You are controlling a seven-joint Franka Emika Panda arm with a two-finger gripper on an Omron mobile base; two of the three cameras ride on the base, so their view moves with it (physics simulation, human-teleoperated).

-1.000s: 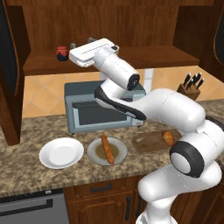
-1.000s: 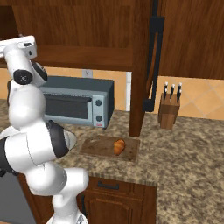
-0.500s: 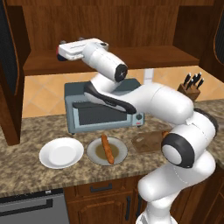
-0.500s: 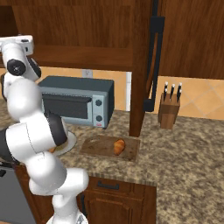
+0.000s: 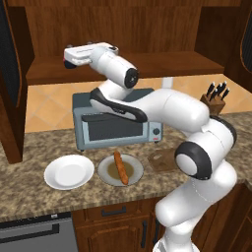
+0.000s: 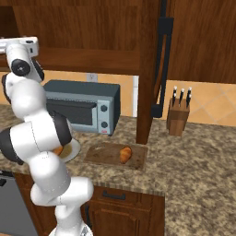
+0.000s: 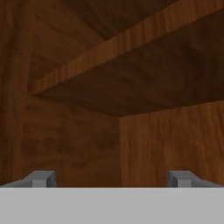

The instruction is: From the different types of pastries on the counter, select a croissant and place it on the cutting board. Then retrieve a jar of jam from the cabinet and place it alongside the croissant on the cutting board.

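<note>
The hand [image 7: 112, 178], jaws spread empty, has swung left along the cabinet [image 5: 147, 29] shelf.

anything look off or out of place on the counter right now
Nothing stands out. The croissant lies on the cutting board, the bread stick on its plate, the white plate flat beside it, knife block upright.

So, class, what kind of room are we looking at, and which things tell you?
A simulated home kitchen, most likely: a toaster oven on a granite counter, a knife block, and a croissant lying on a cutting board.
</note>
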